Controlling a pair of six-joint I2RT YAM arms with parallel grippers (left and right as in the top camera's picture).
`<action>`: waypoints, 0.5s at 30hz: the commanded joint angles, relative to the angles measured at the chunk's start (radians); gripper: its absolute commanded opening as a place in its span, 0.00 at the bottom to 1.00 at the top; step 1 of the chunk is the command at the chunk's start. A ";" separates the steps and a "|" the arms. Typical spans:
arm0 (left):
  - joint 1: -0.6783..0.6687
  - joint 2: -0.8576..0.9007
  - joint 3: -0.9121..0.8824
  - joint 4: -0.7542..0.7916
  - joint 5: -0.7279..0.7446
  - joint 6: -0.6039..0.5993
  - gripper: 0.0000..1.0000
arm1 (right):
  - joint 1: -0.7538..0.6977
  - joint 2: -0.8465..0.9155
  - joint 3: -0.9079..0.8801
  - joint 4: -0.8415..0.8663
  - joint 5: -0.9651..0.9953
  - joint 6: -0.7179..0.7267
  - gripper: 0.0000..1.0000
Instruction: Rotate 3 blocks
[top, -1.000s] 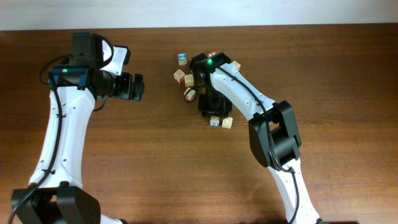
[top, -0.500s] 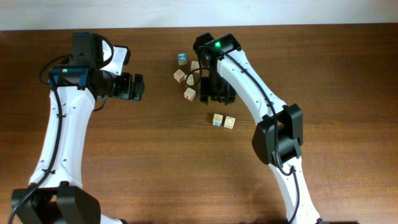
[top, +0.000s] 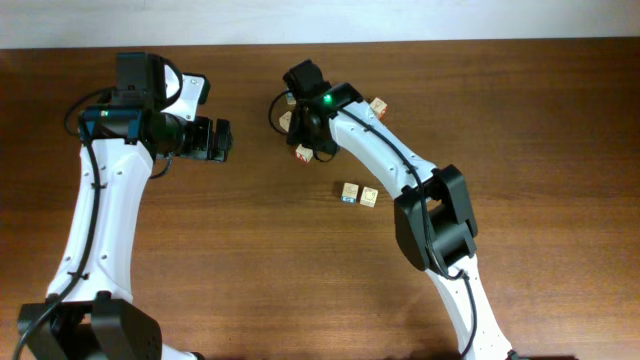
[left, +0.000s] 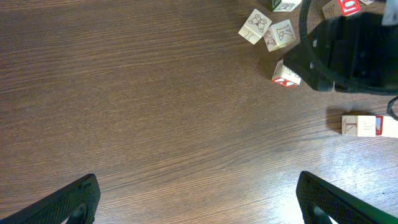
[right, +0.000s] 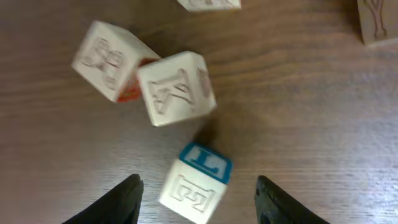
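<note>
Over the wooden table (top: 230, 290), the right tool (right: 199, 193) has swung farther back, jaws apart and empty; left tool (left: 200, 200) wide.

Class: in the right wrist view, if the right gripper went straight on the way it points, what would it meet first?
Probably the blue-lettered block, which lies just ahead of the right gripper, in line with the gap between its open fingers. Depth is unclear.
</note>
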 joint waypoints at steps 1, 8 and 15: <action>0.002 0.002 0.021 0.000 -0.003 -0.012 0.99 | 0.008 0.002 -0.048 0.058 0.019 0.015 0.58; 0.002 0.002 0.021 0.000 -0.003 -0.012 0.99 | 0.013 0.012 -0.086 0.016 0.003 -0.001 0.30; 0.002 0.002 0.021 0.000 -0.003 -0.012 0.99 | 0.011 0.012 -0.085 -0.398 -0.098 -0.155 0.34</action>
